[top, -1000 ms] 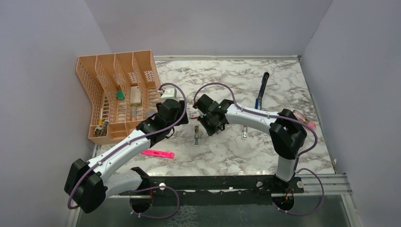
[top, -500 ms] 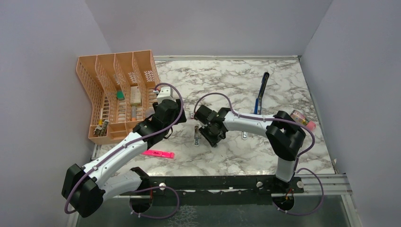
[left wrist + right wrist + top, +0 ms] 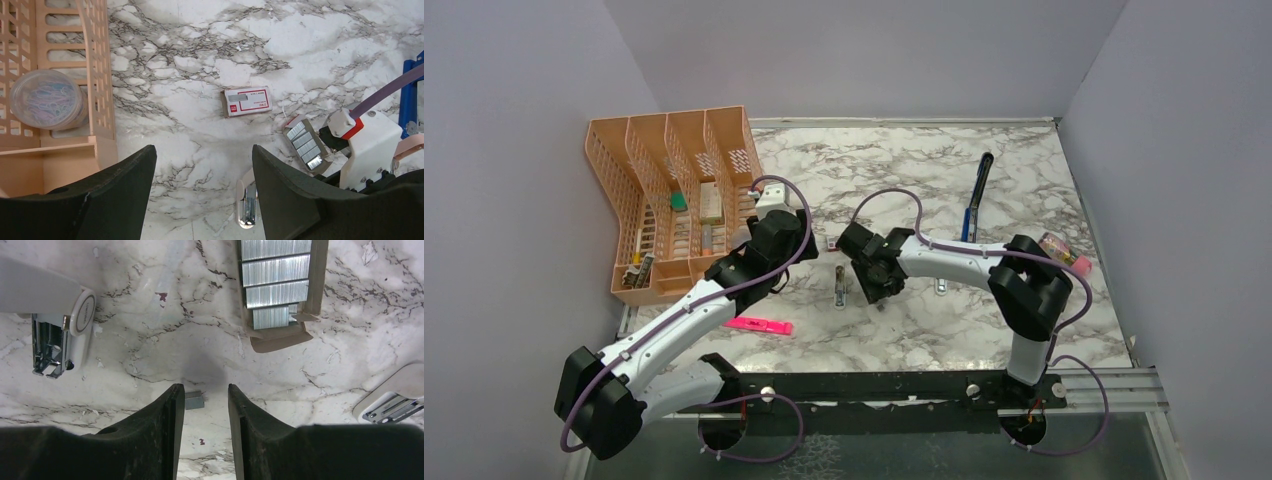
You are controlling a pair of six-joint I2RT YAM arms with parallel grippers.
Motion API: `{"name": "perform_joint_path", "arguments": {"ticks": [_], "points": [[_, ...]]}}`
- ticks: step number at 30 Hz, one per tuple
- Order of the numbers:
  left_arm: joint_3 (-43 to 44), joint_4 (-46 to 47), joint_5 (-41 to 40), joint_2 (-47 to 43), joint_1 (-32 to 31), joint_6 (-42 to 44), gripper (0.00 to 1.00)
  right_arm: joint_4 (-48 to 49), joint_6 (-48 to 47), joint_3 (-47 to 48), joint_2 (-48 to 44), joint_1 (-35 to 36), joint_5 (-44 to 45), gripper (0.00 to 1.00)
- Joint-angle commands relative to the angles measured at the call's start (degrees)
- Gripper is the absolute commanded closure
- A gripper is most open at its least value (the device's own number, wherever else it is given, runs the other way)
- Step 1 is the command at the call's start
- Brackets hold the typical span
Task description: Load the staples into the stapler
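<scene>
Staples (image 3: 194, 400): one short loose strip, prob., flat on marble at bottom centre of R wrist view, btwn fingers of R gripper (image 3: 206, 390), jaws narrowly apart, gripping nothing. Risk: strip thin & off-centre, against one finger, so closing may skid or snap it. Other blocks in tray (image 3: 278, 340), upper right. L gripper (image 3: 204, 155) wide open, empty. R forearm runs left to mid-table, wrist down; stapler (image 3: 976, 190) at centre of top view, close by.
</scene>
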Motion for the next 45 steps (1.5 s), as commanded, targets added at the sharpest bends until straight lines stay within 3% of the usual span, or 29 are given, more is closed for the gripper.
{"name": "perform_joint_path", "arguments": {"ticks": [1,19,26,35,41,45], "points": [[-0.7,-0.43,-1.03,-0.62,0.39,-0.53,0.29,-0.21,4.86,-0.8,-0.89,0.41,2.63,0.58],[-0.62,-0.24,-0.6,-0.14,0.38,-0.53,0.29,-1.22,4.78,-7.16,-4.65,0.36,-1.19,0.55],[-0.45,0.06,-0.26,0.43,0.35,-0.53,0.29,2.21,6.45,-8.72,-4.94,0.4,-2.6,0.62],[-0.34,0.09,-0.12,0.51,0.36,-0.36,0.29,4.5,7.94,-8.3,-4.86,0.32,-2.77,0.63],[-0.5,0.03,0.75,0.5,0.33,-0.72,0.29,3.37,9.05,-8.94,-4.68,0.23,-2.88,0.73],[-1.64,-0.06,3.63,0.13,0.37,-2.05,0.29,2.39,9.62,-9.02,-4.77,0.23,-2.57,0.7]]}}
